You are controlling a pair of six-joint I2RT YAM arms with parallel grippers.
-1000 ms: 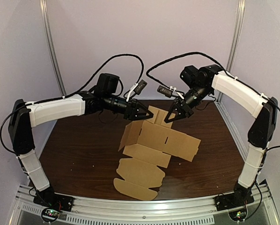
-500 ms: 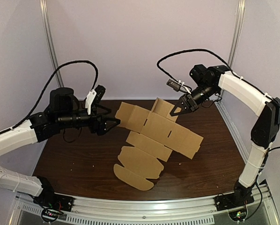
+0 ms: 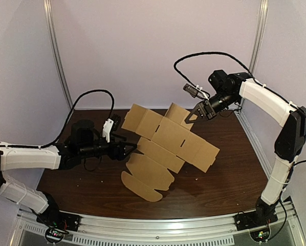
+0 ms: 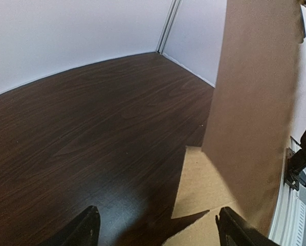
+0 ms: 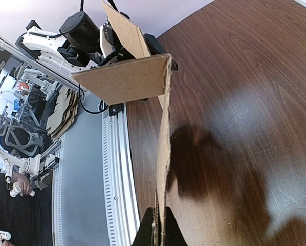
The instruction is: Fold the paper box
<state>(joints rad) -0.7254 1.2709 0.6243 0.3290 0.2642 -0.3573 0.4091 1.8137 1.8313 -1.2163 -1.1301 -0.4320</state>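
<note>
The unfolded brown cardboard box [image 3: 166, 141] hangs tilted, its far end lifted and its rounded near flaps [image 3: 143, 183] resting on the table. My right gripper [image 3: 190, 117] is shut on the box's far flap; in the right wrist view the gripper [image 5: 158, 231] pinches the thin cardboard edge [image 5: 163, 154], seen edge-on. My left gripper [image 3: 130, 148] sits low at the box's left side, open. Between its spread fingers [image 4: 87, 229] in the left wrist view there is only table and a corner of a flap [image 4: 201, 189]. A raised panel [image 4: 253, 102] fills the right of that view.
Dark wooden table [image 3: 81, 179] with white walls behind and metal corner posts [image 3: 58, 56]. An aluminium rail [image 3: 158, 225] runs along the near edge. The left forearm [image 3: 30, 156] lies low over the table's left side.
My left gripper let go of the box's left panel, pulled back left and dropped low beside the box. The left panel fell open. The right gripper held its grip, shifting slightly.
</note>
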